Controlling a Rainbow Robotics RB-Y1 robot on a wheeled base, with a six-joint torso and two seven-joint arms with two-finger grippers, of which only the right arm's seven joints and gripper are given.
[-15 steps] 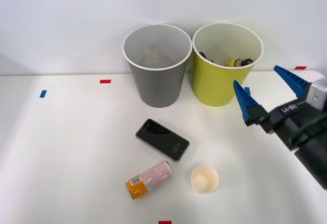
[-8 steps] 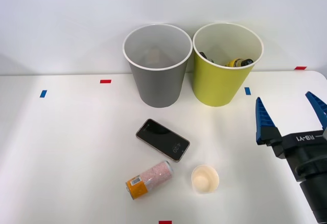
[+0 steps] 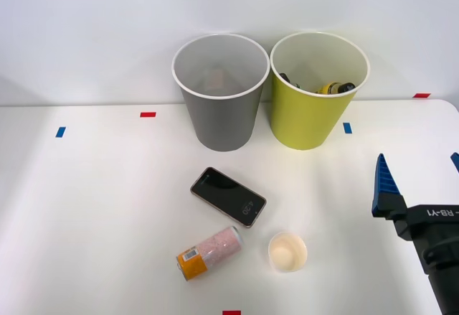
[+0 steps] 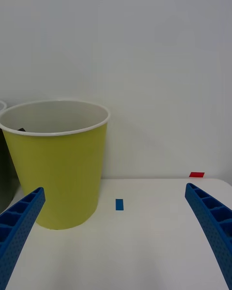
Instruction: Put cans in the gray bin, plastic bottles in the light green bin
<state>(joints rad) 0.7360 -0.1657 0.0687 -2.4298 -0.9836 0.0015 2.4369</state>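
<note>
The can (image 3: 209, 252), pale pink with an orange end, lies on its side on the white table at the front centre. The gray bin (image 3: 220, 107) and the light green bin (image 3: 313, 110) stand side by side at the back. Inside the light green bin lie plastic bottles (image 3: 334, 87), one yellow-labelled with a black cap. My right gripper (image 3: 419, 179) hovers open and holds nothing at the right edge, in front of and to the right of the light green bin. In the wrist view the open gripper (image 4: 114, 193) faces the light green bin (image 4: 58, 174), well apart from it.
A black smartphone (image 3: 228, 196) lies just behind the can. A cream paper cup (image 3: 287, 251) stands upright to the can's right. Small red and blue tape marks (image 3: 347, 128) dot the table. A wall rises right behind the bins.
My right gripper has drawn back from beside the light green bin, toward the front right edge of the table, staying open. Nothing on the table moved.
</note>
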